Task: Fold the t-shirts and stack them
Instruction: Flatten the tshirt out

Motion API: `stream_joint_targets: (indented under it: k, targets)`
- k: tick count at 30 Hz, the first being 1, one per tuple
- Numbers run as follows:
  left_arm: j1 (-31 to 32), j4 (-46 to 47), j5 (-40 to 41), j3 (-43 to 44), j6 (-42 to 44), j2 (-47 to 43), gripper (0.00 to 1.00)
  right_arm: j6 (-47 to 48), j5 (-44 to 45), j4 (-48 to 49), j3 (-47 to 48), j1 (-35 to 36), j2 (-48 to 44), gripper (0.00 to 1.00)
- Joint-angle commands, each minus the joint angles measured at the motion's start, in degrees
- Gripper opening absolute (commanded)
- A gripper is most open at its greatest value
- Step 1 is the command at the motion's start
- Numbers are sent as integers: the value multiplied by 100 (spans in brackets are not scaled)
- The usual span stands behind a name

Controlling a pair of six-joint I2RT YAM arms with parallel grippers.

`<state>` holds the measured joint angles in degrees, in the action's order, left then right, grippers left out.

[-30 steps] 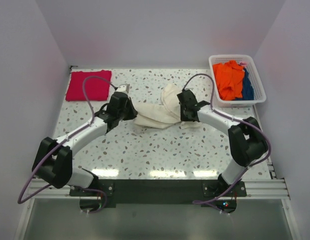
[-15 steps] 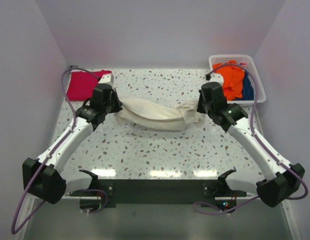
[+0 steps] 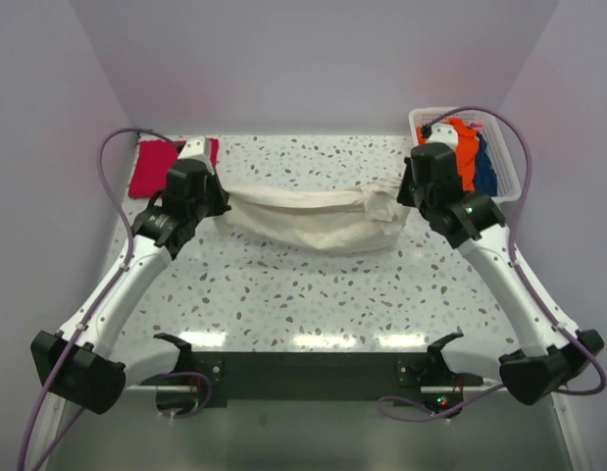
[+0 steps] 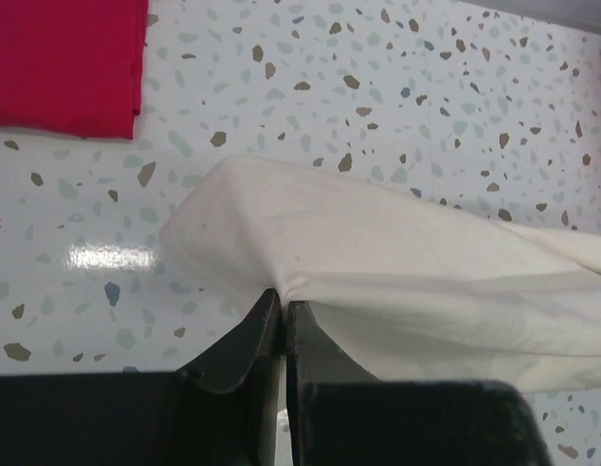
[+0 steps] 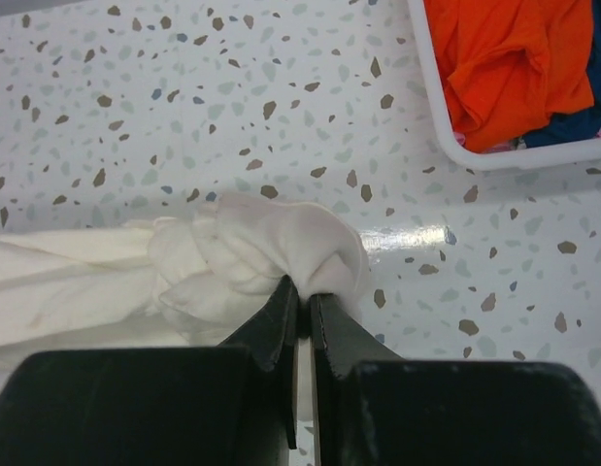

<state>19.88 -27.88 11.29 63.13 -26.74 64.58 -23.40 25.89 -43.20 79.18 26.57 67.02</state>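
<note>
Currently: cream-white t-shirt [image 3: 313,218] held stretched between both grippers

1. Task item, first. The cream-white t-shirt is found in the far half of the terrazzo-patterned table [image 3: 313,294], drawn out into a long band running left to right. Its middle sags downward; whether the lowest part touches the table cannot be told. The right end is bunched into a crumpled knot of cloth, while the left end is pulled to a smoother fold.

2. Task item, second. The crimson-pink t-shirt [image 4: 67,58] is noted lying flat and folded in the far left corner of the table, apart from the cream-white t-shirt and partly hidden by the left arm in the overhead view.

3. Tools. The left gripper [image 4: 283,296] is seen with its fingers pressed together on a pinch of the shirt's left end. The right gripper [image 5: 302,286] is likewise closed tight upon the bunched right end. Both arms are extended outward and away from their bases, one to each side.

4. Surroundings. A white slatted basket [image 5: 441,97] is recorded in the far right corner, just beside the right gripper. An orange garment [image 5: 514,58] and a blue garment [image 5: 586,121] are heaped loosely inside it.
</note>
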Motion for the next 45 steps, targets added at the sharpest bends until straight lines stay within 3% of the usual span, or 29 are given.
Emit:
stream_joint_targets:
  k: [1,3,4,5,6,7,9,12,17,24,29,35,45]
  targets:
    - [-54,142,-337,103,82,397,0,81,-266,286,238,-256,714,3]
    - [-63,177,-486,85,99,564,2,46,-312,478,196,-292,899,4]
    - [-63,186,-531,68,134,600,9,55,-382,592,134,-379,952,10]
    - [-63,212,-601,50,169,670,16,37,-592,611,107,-450,1014,21]
    - [-72,204,-619,33,178,696,34,37,-655,585,107,-512,1067,26]
    - [-81,221,-602,-20,161,714,44,28,-664,585,63,-582,1084,32]
    - [-116,291,-619,-151,134,732,55,37,-734,751,-156,-652,1076,47]
    - [-142,388,-742,-257,38,828,56,46,-752,787,-341,-723,1111,54]
    - [-151,476,-681,-635,-410,864,50,46,-919,926,-814,-723,1006,52]
    - [-151,915,-592,-2013,-1368,609,37,-16,-1464,1208,-1545,-671,926,48]
    - [-151,1302,-558,-2472,-1404,503,38,11,-1596,1323,-1765,-644,1014,47]
    - [-151,1785,-443,-2683,-1351,704,51,46,-1701,1402,-1800,-635,1058,47]
    - [-151,2181,-391,-2525,-1395,1399,47,98,-1719,1428,-1818,-635,1067,47]
